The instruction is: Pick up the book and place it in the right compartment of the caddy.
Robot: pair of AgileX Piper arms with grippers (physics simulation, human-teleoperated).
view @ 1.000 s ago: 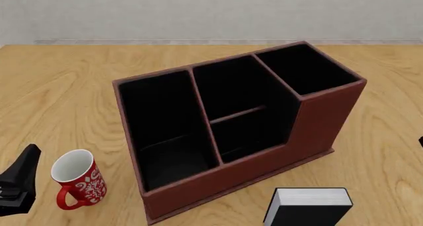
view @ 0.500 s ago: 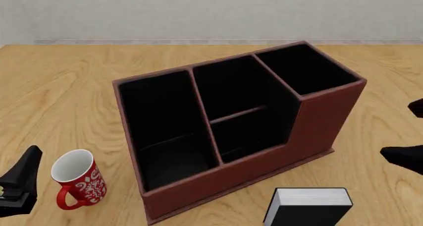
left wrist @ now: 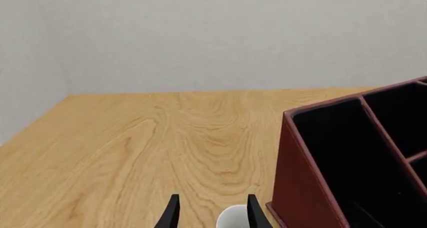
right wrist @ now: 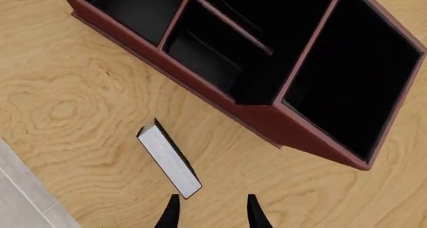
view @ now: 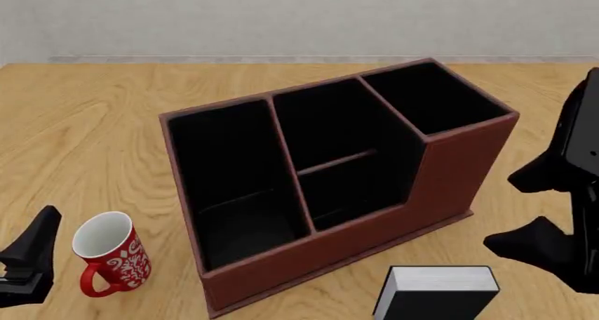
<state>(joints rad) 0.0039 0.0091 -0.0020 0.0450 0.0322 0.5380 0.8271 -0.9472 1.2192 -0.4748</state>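
The black book with white page edges stands upright on the table in front of the reddish-brown caddy, near the front edge. From the right wrist view, the book lies just ahead of my right gripper, whose fingers are apart with nothing between them. The right compartment is the tall section at the caddy's far right, seen from above as right compartment. My right gripper hovers open, above and to the right of the book. At the front left my left gripper is open beside the mug.
A red-and-white mug stands left of the caddy, and its rim shows near my left gripper. The caddy wall is close on that side. The table edge runs just in front of the book.
My right arm has come into the front view from the right edge, moving left and down to hover near the book. The left gripper, mug, book and caddy have stayed put.
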